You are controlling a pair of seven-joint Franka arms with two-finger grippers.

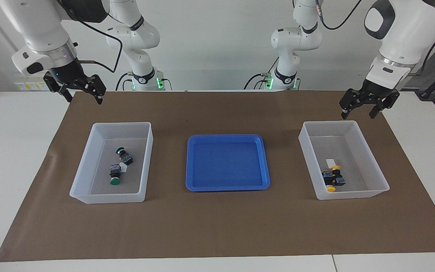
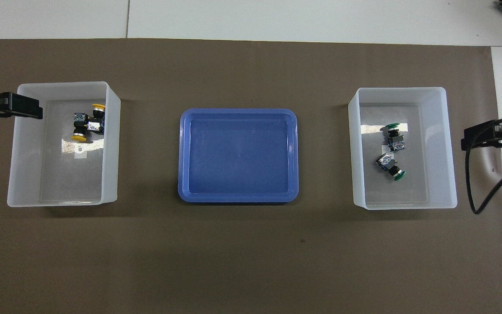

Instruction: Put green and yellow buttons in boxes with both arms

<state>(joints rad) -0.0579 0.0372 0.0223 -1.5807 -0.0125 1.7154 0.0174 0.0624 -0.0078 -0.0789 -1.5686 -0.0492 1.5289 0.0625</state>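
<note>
**All four buttons boxed, both grippers up and empty**

Facing view first. I see the right gripper [image 1: 80, 91] raised near its own end of the table, over the brown mat's edge closest to the robots, its fingers spread wide and holding nothing. The left gripper [image 1: 364, 105] hangs high above the robots' corner of the box at the left arm's end [image 1: 376, 160], also spread wide and empty. The two green buttons [image 1: 120, 166] lie on their sides in the box at the right arm's end [image 1: 89, 162]. The upper one's cap points up and toward the right arm's end, the lower one's cap points away from the robots, and their long axes run roughly along the box's length. The two yellow buttons [image 1: 333, 177] lie touching side by side, low in the left arm's box, beside its white label [image 1: 330, 163]. The blue tray [image 1: 226, 186] between the boxes holds no buttons.

Overhead view next. Only the grippers' tips show at the frame's sides, the left at [image 2: 9, 106], the right at [image 2: 490, 136]. The yellow pair [image 2: 86, 127] sits in the half of its box farther from the robots, with caps pointing opposite ways, I think, though they overlap. The green pair [image 2: 392, 150] lies mid-box.

My judgement: sorting is complete. Each arm is nearer its own box, so any further move is only a retreat.
</note>
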